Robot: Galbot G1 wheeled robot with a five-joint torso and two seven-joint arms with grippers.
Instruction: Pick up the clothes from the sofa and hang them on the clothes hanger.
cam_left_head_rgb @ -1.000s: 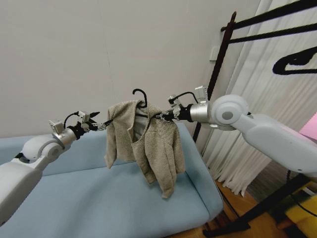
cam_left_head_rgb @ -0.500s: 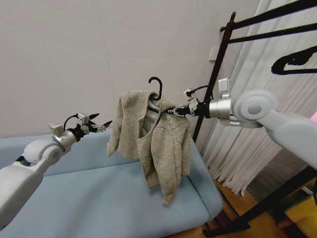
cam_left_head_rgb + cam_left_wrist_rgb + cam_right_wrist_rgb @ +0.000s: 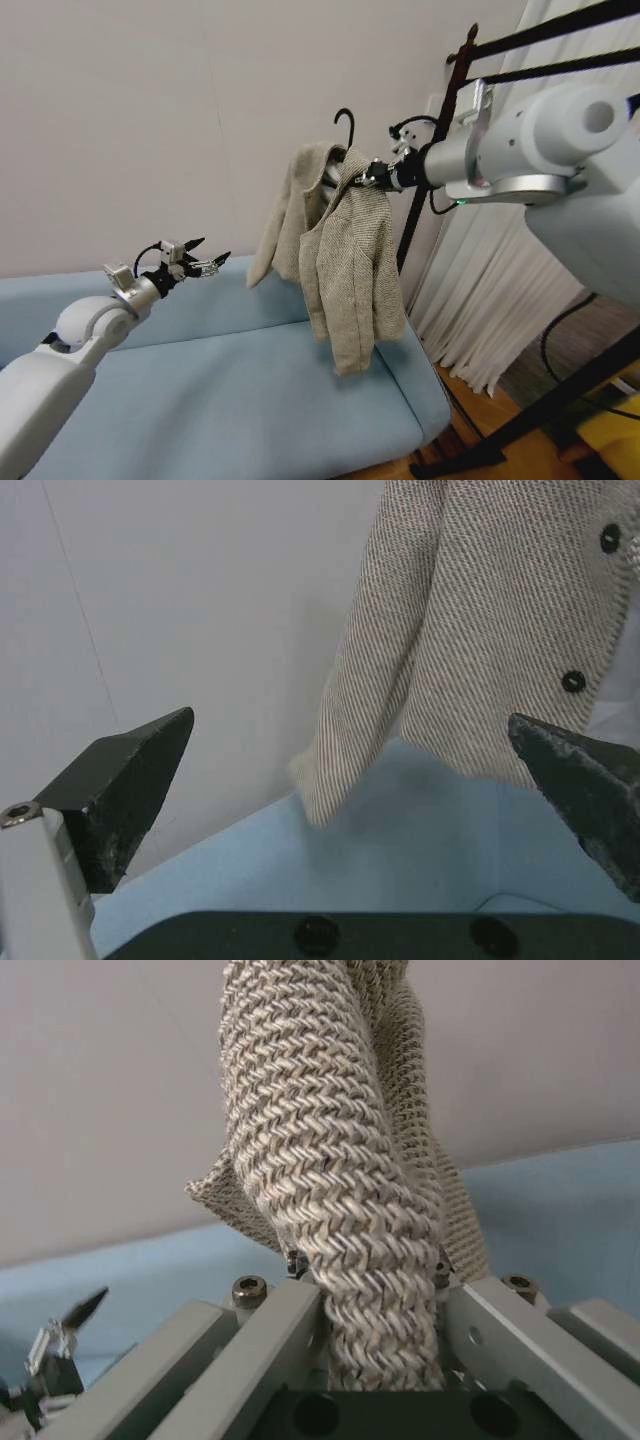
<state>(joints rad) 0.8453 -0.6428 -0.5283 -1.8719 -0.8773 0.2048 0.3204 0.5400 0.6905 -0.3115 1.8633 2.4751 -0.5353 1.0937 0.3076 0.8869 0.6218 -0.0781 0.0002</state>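
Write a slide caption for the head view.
Right gripper holds beige knit cardigan on black hanger beside the rack; left gripper open over blue sofa.

Pale blue sofa (image 3: 230,400) against wall (image 3: 150,100)

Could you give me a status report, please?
Right gripper shut on beige knitted cardigan, draped on black hanger, beside black clothes rack. Left gripper open, over light-blue sofa.

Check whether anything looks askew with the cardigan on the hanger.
Yes. The cardigan hangs lopsided on the black hanger: the right gripper pinches one shoulder, and one side droops well lower than the other. The left gripper is open, apart, above the sofa.
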